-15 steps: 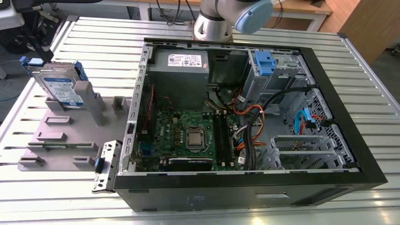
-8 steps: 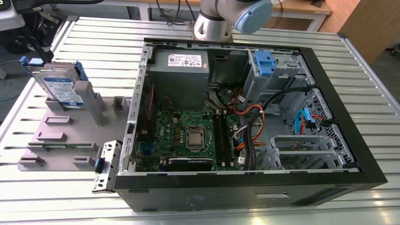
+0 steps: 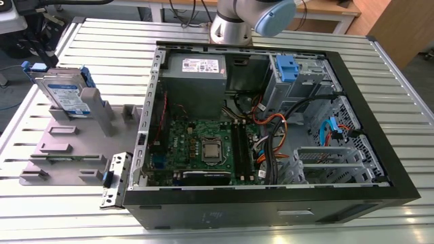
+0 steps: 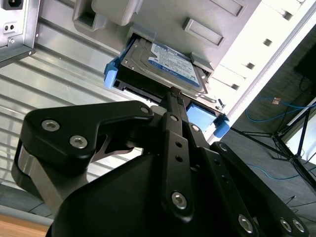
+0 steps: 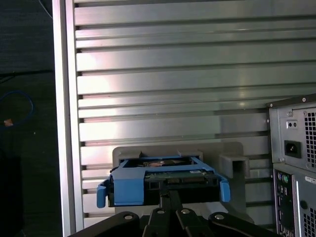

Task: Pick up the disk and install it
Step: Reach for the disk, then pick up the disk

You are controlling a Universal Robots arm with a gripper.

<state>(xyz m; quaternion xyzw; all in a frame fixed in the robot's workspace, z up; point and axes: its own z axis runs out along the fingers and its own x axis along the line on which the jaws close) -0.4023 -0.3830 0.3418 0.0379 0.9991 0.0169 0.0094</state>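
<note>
One silver disk (image 3: 64,94) in a blue frame stands on edge, leaning back, in a slot of a grey holder (image 3: 68,147). The holder sits on the slatted metal bench (image 3: 203,30), at the exterior view's left, just outside the open computer case (image 3: 271,203). Nothing touches the disk there. The robot arm (image 3: 234,23) rises at the far side of the bench, behind the case. In both wrist views the black fingers (image 4: 173,123) (image 5: 170,197) point straight toward the disk, which lies directly ahead of their tips. Its connector end faces the fingers, with the blue frame's tabs sticking out to either side of them. The disk's long axis appears to run on away from the fingers, roughly in line with them. Its labelled face shows in the second wrist view. The fingers look pressed together at the tips and hold nothing. Judging by the exterior view, they are apart from the disk, not yet at it.
</note>
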